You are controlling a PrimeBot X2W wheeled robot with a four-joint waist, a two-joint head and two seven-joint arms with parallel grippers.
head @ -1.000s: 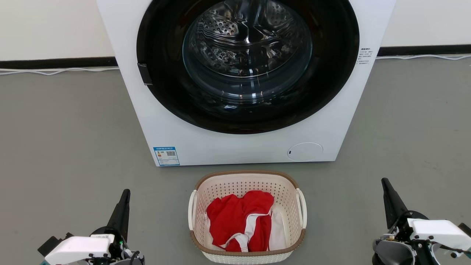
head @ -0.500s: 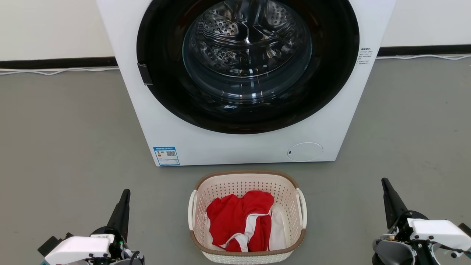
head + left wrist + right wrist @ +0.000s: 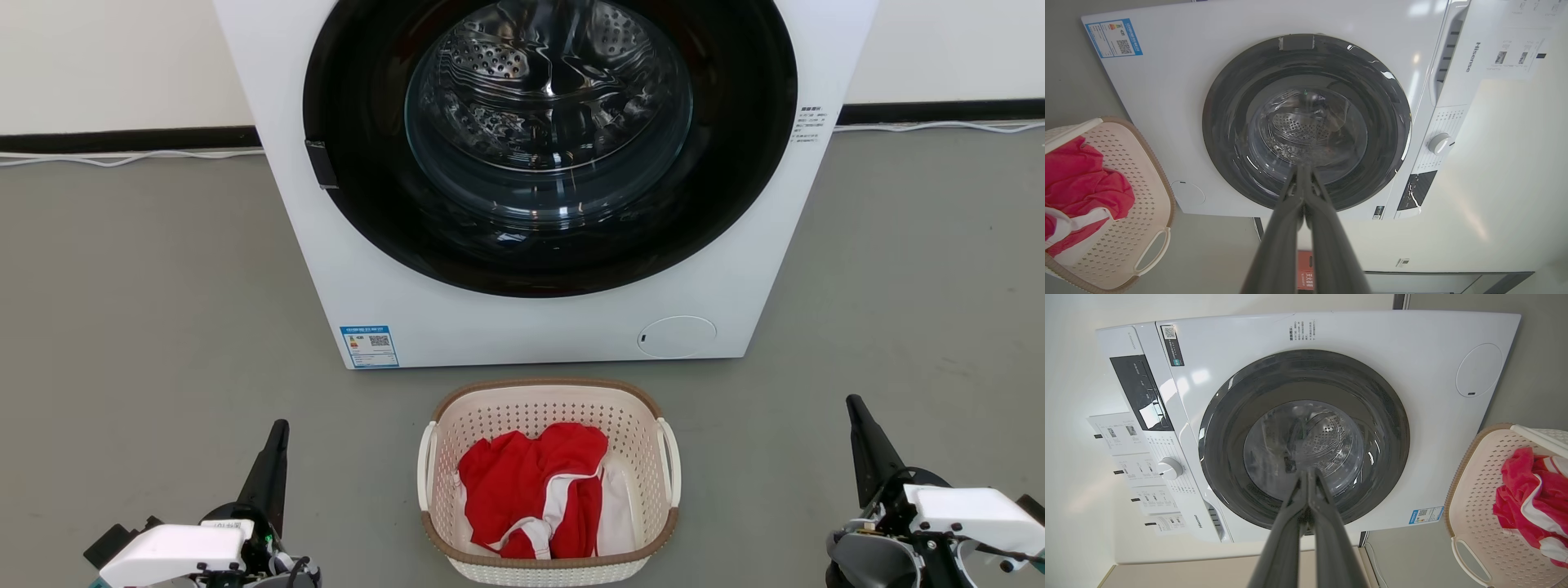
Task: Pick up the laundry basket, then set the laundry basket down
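A plain grey floor (image 3: 147, 310) takes up most of the head view. It meets a pale wall (image 3: 114, 57) along a black skirting strip (image 3: 122, 139) at the upper left and upper right. A thin white cable (image 3: 122, 157) lies on the floor just below that strip. A white washing machine (image 3: 522, 327) stands in the upper middle of the frame, and a steel drum shows through the glass of its round dark door (image 3: 367, 204). A blue label (image 3: 369, 345) sits at the machine's lower left and a round cap (image 3: 676, 336) at its lower right.

The laundry basket (image 3: 531, 412) rests on the floor at the bottom centre, just in front of the machine and not touching it. Red and white clothing (image 3: 522, 482) lies inside it. The left gripper (image 3: 280, 426) at the lower left and the right gripper (image 3: 853, 402) at the lower right are well apart from the basket. Each has its fingers pressed together on nothing.

The upper edge of the head view cuts off the top of the machine, and the bottom edge trims the basket's near wall. In both wrist views the basket runs off the side of the frame. The clothing hides the basket's floor. The label's print is too small to read.
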